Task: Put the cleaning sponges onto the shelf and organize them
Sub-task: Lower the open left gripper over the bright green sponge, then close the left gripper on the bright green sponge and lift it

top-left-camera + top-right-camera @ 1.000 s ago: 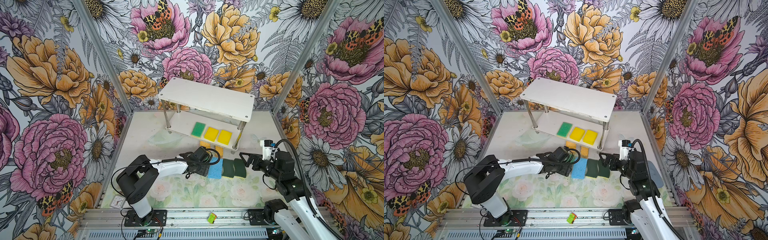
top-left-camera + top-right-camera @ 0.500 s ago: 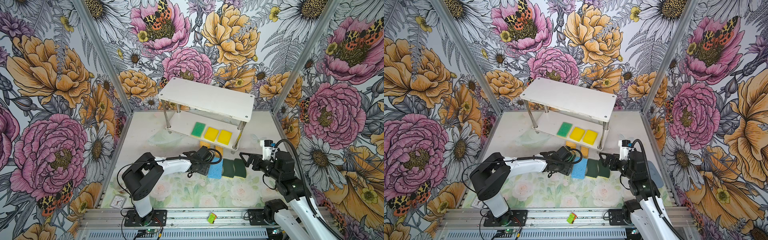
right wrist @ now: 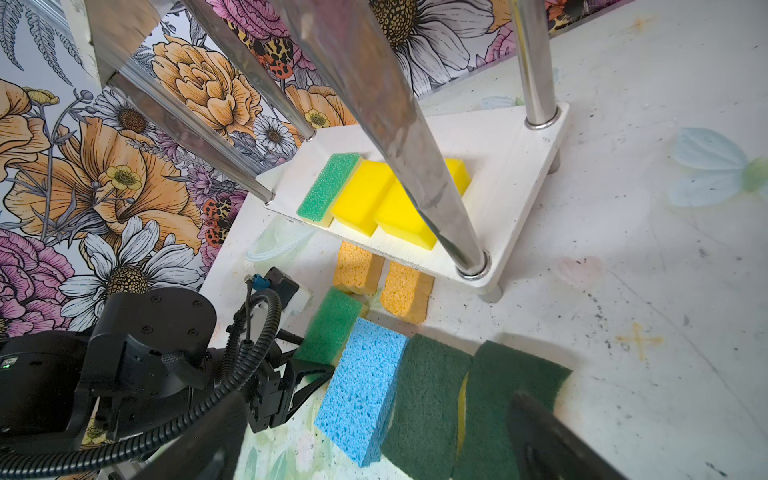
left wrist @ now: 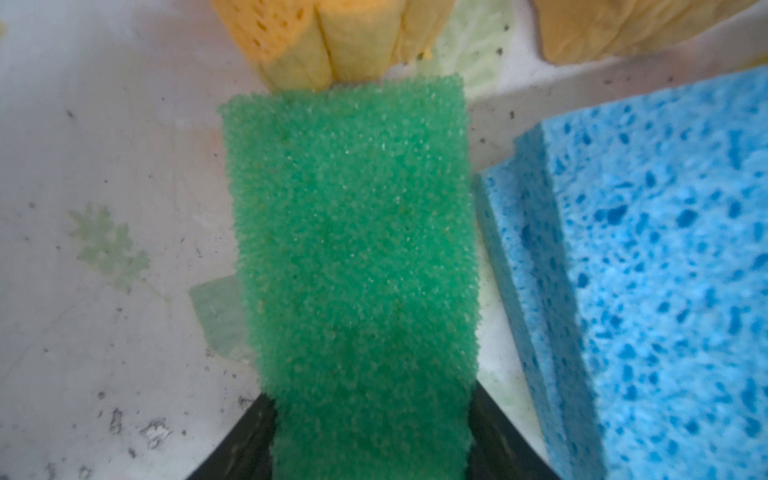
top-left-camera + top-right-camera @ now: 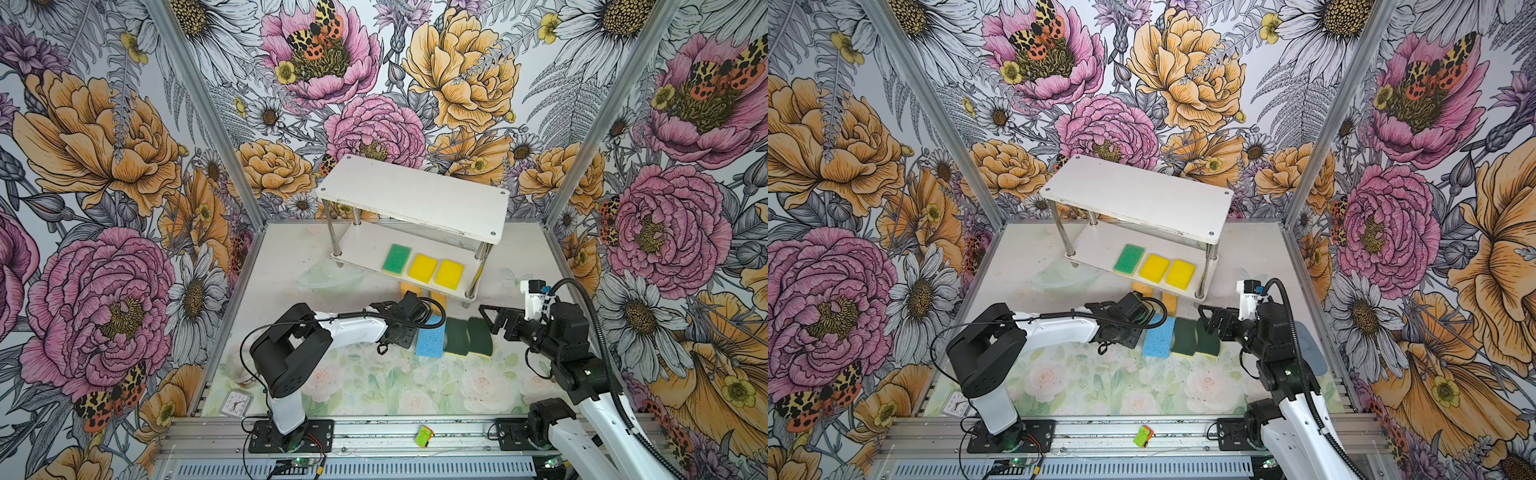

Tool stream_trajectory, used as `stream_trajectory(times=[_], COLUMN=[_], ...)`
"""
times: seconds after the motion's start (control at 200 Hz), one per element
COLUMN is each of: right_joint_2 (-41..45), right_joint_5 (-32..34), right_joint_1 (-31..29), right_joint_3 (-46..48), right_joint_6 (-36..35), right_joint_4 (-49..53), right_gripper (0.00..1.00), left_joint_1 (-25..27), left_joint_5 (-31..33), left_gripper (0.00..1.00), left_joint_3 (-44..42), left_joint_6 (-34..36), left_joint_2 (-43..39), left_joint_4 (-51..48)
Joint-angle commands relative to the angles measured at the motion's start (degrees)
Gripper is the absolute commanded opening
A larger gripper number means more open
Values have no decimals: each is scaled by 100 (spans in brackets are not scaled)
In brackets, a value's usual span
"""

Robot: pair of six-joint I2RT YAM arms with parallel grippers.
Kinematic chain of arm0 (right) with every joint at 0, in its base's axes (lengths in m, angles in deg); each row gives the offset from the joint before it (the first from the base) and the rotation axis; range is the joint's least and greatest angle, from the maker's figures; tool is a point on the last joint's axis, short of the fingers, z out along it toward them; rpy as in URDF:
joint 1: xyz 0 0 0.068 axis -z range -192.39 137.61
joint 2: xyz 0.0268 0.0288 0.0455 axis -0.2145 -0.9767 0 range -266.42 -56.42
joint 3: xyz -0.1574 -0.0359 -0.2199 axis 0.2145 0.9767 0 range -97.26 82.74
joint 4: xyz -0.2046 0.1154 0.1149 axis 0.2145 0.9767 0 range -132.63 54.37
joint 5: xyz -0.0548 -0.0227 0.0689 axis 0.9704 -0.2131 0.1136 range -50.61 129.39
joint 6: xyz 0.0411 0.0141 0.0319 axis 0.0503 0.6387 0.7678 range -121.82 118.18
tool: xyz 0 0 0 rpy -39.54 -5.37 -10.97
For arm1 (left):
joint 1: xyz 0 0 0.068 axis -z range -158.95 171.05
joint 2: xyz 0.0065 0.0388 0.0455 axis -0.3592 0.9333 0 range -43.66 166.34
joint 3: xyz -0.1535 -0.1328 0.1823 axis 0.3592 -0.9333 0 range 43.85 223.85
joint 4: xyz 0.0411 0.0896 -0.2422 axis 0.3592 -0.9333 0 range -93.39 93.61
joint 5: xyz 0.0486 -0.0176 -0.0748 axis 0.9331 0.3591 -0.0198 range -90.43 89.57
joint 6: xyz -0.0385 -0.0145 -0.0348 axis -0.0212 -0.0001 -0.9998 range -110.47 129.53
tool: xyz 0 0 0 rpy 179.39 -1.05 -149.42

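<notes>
While clamped narrow on green-topped sponge, sides pinched: left end effector low over tabletop, at 9 o'clock of blue sponge. Orange sponges at 12 o'clock of held one, partly under shelf. On lower shelf board, side by side: shelved green sponge, yellow sponges. Dark green sponges at 3 o'clock of blue, touching. Right end effector spread wide, empty, just beside those at 3 o'clock.

Left gripper closed in on green-topped sponge; left arm elbow shifted slightly rightward.
</notes>
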Motion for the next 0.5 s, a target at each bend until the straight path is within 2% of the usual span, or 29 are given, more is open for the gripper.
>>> stream_trajectory(times=[0.0, 0.09, 0.495], right_joint_2=[-37, -68, -152], right_joint_5=[84, 86, 86], right_joint_1=[-35, -34, -32], right_joint_3=[-79, -88, -123], right_joint_6=[-51, -47, -56], right_joint_4=[-10, -10, -20], right_gripper=[100, 100, 100], left_joint_1=[18, 28, -32], left_joint_5=[280, 288, 472], left_gripper=[54, 50, 48], left_joint_3=[46, -17, -323], left_joint_6=[59, 57, 168], left_joint_2=[83, -36, -1288], left_joint_4=[-104, -143, -653])
